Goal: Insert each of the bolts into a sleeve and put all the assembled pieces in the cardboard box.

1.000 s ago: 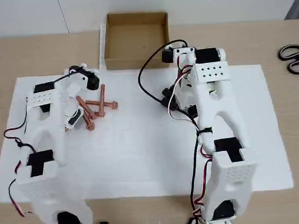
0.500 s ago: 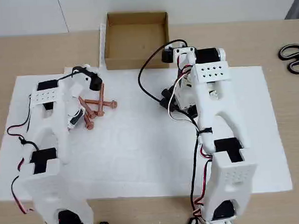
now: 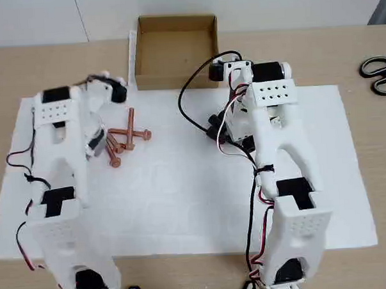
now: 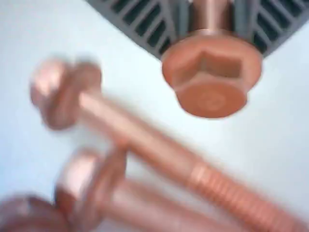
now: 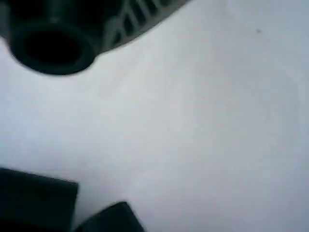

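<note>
In the left wrist view my left gripper [image 4: 212, 17] is shut on a copper bolt [image 4: 210, 77], whose hexagonal head points toward the camera below the grey ribbed finger [image 4: 140, 19]. Beneath it, loose bolts [image 4: 145, 150] lie on the white sheet. From above, this pile of bolts [image 3: 125, 138] sits just right of the left arm. In the right wrist view my right gripper [image 5: 77, 21] is shut on a black sleeve [image 5: 48, 48], open end facing the camera, above the sheet. The cardboard box [image 3: 177, 71] stands at the back, between the arms.
More black parts [image 5: 38, 203] lie on the sheet close to the right gripper. A black cable [image 3: 190, 87] loops from the right arm toward the box. Scissors [image 3: 379, 72] lie at the table's far right. The white sheet [image 3: 176, 196] spreads between the arms.
The left arm has shifted only slightly, still at the edge of the bolt pile. The right arm has not moved.
</note>
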Controlling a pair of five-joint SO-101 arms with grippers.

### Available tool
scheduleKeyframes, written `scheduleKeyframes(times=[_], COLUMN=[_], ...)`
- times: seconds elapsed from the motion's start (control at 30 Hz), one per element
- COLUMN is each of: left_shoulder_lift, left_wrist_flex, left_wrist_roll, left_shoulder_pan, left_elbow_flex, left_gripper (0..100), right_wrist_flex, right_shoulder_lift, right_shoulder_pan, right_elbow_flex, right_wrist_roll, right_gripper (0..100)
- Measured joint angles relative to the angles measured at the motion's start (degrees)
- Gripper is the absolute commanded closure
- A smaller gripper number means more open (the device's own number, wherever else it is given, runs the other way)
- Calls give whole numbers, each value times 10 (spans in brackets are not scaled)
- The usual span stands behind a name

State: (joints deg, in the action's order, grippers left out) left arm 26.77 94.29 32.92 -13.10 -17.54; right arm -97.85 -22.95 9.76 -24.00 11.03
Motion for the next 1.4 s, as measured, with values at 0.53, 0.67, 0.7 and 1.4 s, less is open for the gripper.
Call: scheduleKeyframes(times=[0.53,0.67,0.7,1.4], left_shoulder_lift=[-231,-350,-380,-862], left_wrist_flex=[54,54,54,-133], left_wrist_roll=[-142,-178,-181,-364], left_shoulder_pan=[0,0,0,1], left_elbow_flex=[-121,-113,-104,314], left_gripper=[993,994,994,994], right_wrist_flex=[-1,-4,-4,61], right_shoulder_lift=[273,367,389,827], right_shoulder_pan=[0,0,0,8], right_elbow_flex=[0,0,0,291], right_wrist_roll=[0,0,0,-36], right_gripper=[995,995,995,995])
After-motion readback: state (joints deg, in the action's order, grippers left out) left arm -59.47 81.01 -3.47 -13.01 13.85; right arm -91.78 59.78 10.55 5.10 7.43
